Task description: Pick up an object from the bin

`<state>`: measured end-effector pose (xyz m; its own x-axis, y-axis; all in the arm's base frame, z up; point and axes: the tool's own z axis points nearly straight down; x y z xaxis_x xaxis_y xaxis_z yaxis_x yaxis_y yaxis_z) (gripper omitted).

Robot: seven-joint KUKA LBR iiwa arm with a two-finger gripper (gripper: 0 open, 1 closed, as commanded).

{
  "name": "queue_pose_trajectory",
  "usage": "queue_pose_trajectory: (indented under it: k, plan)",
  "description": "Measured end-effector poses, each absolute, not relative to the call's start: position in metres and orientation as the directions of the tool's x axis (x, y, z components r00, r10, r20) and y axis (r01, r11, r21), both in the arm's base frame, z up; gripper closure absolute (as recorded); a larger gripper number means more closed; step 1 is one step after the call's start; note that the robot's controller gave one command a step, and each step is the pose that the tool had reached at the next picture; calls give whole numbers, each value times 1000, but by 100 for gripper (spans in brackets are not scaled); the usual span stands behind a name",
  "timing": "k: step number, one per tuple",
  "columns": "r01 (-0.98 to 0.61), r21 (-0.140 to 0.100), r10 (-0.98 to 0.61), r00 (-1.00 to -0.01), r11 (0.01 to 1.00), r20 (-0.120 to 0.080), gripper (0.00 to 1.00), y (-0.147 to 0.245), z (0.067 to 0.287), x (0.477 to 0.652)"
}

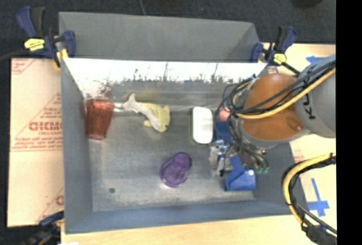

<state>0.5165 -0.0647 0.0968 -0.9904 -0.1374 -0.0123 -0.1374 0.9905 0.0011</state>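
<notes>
Step in hand, as judged: approach and grasp, nothing lifted yet. Gripper [222, 160] low in the right part of the grey metal bin [79, 142], close over the floor, orange-covered wrist above it. Jaws apart or together: cannot tell, with wrist and cables crowding that spot. Nothing seen clamped between them.

Nearest thing: blue blocky plastic piece [242, 181], on the floor near the front right corner, just beside the gripper toward the view's lower right. Touching or not: cannot tell. Likely the thing to be picked, going by nearness alone. Next nearest: white smooth oblong lump [202, 124], behind and to the left of the gripper, apart from it.

Next move, as judged: calls for jaws set either side of the blue piece, a firm close, then a straight lift clear of the front wall. Risk: little room by the corner, so the piece may slide rather than seat.

Count, one of each:
- blue blocky piece
- white oblong lump
- purple rounded plastic thing [176, 169], mid-floor toward the front
- pale yellow and white crumpled soft thing [151, 114], near the back wall, centre-left
- red translucent plastic cup [98, 118], against the left wall

Five in all, well spread, no heap. Pink scrap and more blue under the wrist: too hidden to tell.
</notes>
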Motion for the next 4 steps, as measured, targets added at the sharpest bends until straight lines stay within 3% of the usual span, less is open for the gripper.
queue_pose_trajectory:
  k: [1, 2, 3, 4]
  plan:
    - [-137, 2, -137, -991, 991, -11, 0, -64, 96, 516]
    - [-136, 2, -136, -991, 991, -12, 0, -64, 96, 516]
    - [-184, 2, -184, -983, 983, -14, 100, -3, 131, 534]
    - [-184, 2, -184, -983, 983, -14, 100, -3, 131, 534]
